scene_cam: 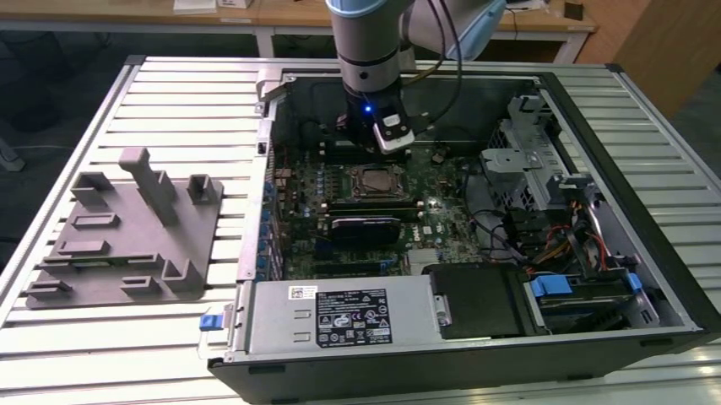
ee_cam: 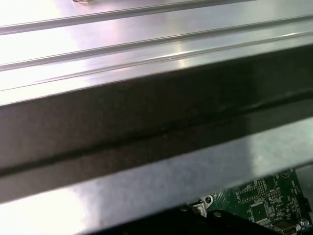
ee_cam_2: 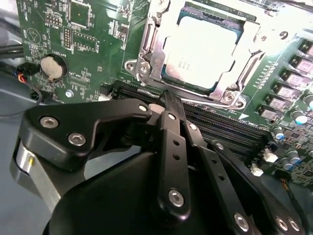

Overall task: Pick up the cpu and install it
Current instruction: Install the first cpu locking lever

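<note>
Item: cpu point(ee_cam_2: 203, 51), lying seated in its socket point(ee_cam_2: 146, 63) just beyond your pincer point(ee_cam_2: 166, 98) tips. Pincer: pressed together, pinching nothing. You are hovering close; judge seating flat before lifting clear. Second wrist view is showing the chip; exterior view is showing the arm inside the case point(scene_cam: 664, 278).

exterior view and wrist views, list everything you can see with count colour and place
cpu: one, pale silver, seated in the motherboard socket
socket frame: one, metal, around the cpu
motherboard: one, green, inside the computer case
computer case: one, black, open, on the table
power supply: one, grey, near edge of the case
fixture block: one, grey, on the table at the exterior view's left
table: one, silver, slatted
arm: one, silver and blue, reaching into the case
tool: one, black, fingers together beside the socket, holding nothing
</note>
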Robot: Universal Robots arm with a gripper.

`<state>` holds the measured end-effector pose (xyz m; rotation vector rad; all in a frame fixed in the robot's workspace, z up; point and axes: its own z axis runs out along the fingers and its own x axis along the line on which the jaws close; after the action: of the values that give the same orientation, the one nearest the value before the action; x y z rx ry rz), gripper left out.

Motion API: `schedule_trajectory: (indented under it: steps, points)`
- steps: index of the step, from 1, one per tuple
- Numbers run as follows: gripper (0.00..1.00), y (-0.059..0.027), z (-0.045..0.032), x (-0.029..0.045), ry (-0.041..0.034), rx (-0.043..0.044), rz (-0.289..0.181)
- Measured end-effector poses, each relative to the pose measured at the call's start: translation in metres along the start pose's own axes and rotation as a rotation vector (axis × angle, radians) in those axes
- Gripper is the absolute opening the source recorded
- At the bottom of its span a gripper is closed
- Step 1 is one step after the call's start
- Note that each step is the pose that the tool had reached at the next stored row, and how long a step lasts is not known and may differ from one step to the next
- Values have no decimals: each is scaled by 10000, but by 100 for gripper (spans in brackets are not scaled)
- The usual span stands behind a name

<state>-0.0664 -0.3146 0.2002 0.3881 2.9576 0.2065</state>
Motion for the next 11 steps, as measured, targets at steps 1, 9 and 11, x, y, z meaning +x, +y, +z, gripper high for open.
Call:
schedule_trajectory:
  steps: [1, 9, 11]
  points:
    - [11, -1, 0, 4, -2, 3, 11]
    - [11, 8, 10, 37, -12, 9, 69]
    - [11, 11, 14, 43, -15, 10, 88]
